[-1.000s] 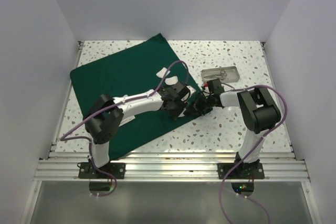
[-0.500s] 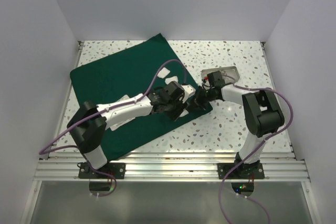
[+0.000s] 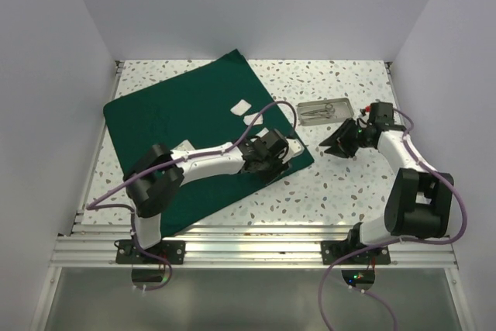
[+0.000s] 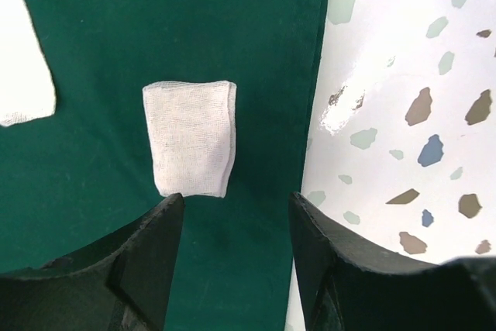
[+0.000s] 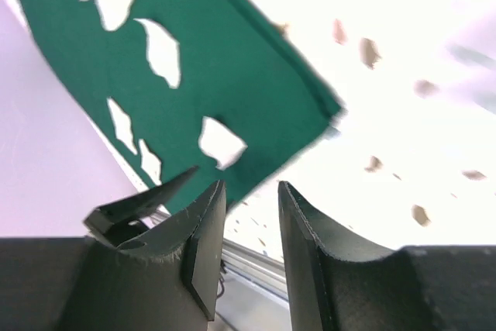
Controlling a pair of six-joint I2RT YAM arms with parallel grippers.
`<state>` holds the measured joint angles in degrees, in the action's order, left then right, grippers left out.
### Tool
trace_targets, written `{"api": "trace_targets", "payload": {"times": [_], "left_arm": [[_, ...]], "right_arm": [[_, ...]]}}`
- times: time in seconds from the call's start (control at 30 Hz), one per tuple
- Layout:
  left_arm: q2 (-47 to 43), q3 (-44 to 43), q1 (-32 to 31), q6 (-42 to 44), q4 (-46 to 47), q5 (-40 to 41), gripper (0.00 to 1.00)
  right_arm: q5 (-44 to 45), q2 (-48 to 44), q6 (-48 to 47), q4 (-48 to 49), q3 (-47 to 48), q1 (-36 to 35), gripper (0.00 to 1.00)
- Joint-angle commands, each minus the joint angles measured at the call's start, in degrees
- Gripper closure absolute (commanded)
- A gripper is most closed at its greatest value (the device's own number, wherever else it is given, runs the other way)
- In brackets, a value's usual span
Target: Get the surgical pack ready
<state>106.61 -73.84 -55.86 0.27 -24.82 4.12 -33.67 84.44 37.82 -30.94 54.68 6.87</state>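
Top external: the left arm bends across the green drape [image 3: 174, 125], mid-left. The left gripper [image 3: 280, 153] has its jaws open just short of a gauze pad [image 4: 191, 149]. The right gripper [image 3: 333, 143], jaws parted and empty, has swung right, below the steel tray [image 3: 342, 103].

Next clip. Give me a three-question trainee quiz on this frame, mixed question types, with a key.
1. True or false: the steel tray lies on the green drape.
2. What is in the tray? A) gauze B) scissor-like instruments C) nothing
3. In the left wrist view, what lies just ahead of the left jaws?
Key: 1 false, it sits on the bare table beside the drape. 2 B. 3 a white gauze pad, lying loose on the drape; the jaws are open.
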Motion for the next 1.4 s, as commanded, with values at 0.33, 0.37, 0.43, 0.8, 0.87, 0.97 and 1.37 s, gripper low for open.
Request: {"api": "trace_targets", "payload": {"times": [0.33, 0.37, 0.43, 0.8, 0.87, 0.97, 1.37], "left_arm": [[4.84, -2.97, -1.71, 8.43, 4.51, 8.97, 0.49], [4.93, -3.06, -1.71, 8.34, 4.69, 9.24, 0.5], [5.19, -3.15, -1.71, 8.25, 4.69, 9.24, 0.52], [6.95, -3.76, -1.71, 10.01, 4.52, 11.0, 0.65], [7.12, -3.85, -1.71, 10.27, 4.52, 10.82, 0.69], [7.3, -3.85, -1.71, 10.8, 4.25, 10.3, 0.74], [3.08, -9.82, -0.92, 8.61, -0.67, 10.72, 1.0]], "right_arm": [[-3.33, -4.2, -1.61, -1.5, -4.66, 1.04, 0.62], [-3.42, -4.11, -1.53, -1.15, -4.84, 1.04, 0.62], [-3.68, -3.94, -1.44, -1.05, -5.19, 1.04, 0.62], [-4.21, -3.32, -1.61, -0.53, -5.37, 1.04, 0.62], [-4.47, -3.41, -1.52, -0.53, -5.28, 1.04, 0.62], [-4.47, -3.32, -1.52, -0.53, -5.1, 1.04, 0.62], [-5.35, -2.88, -0.65, -0.17, -4.67, 1.04, 0.62]]}}
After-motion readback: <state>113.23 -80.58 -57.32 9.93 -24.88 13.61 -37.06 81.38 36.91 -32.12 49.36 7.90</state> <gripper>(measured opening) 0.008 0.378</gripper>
